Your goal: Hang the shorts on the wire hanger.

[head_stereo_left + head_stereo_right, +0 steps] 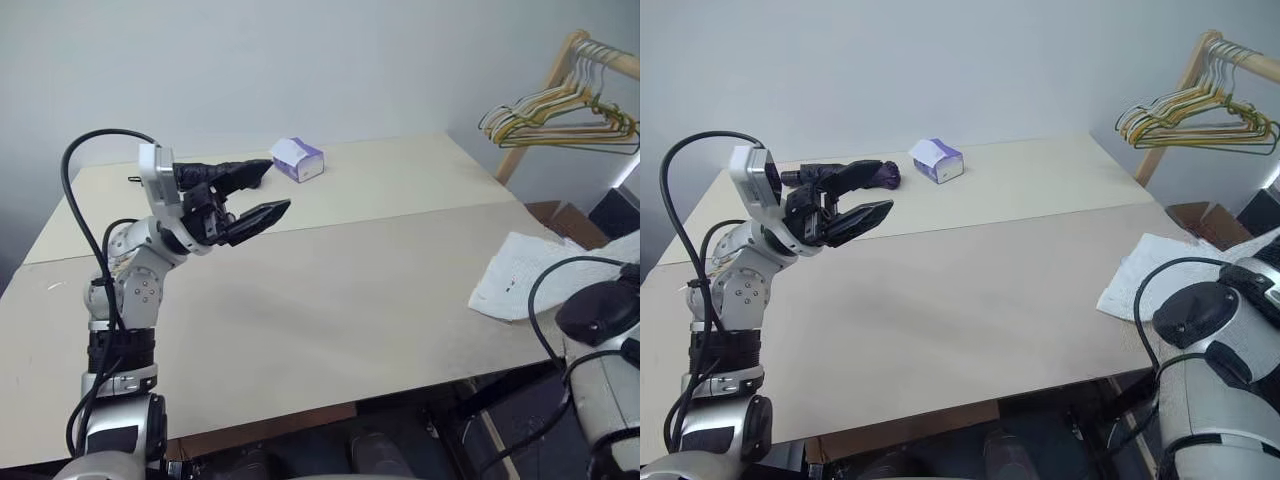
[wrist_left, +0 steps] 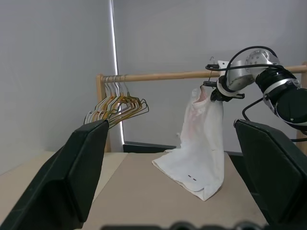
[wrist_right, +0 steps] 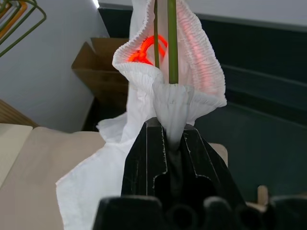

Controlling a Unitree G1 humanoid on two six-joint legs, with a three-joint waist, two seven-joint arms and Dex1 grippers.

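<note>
right gripper (image 3: 169,143) is clamped tight on the gathered waistband of the large white thin-fabric shorts (image 2: 204,143), with the thin greenish-grey wire hanger (image 3: 171,43) rising through the waist opening. the shorts hang beside the wooden rail (image 2: 163,75), their hem trailing onto the beige table (image 1: 330,300). left gripper (image 1: 262,195) hovers over the table, fingers spread wide, holding nothing.

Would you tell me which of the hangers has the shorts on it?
The thin greenish wire hanger inside the waistband of the shorts, pinched by the right gripper; the coloured bunch of hangers hangs bare on the rail.
</note>
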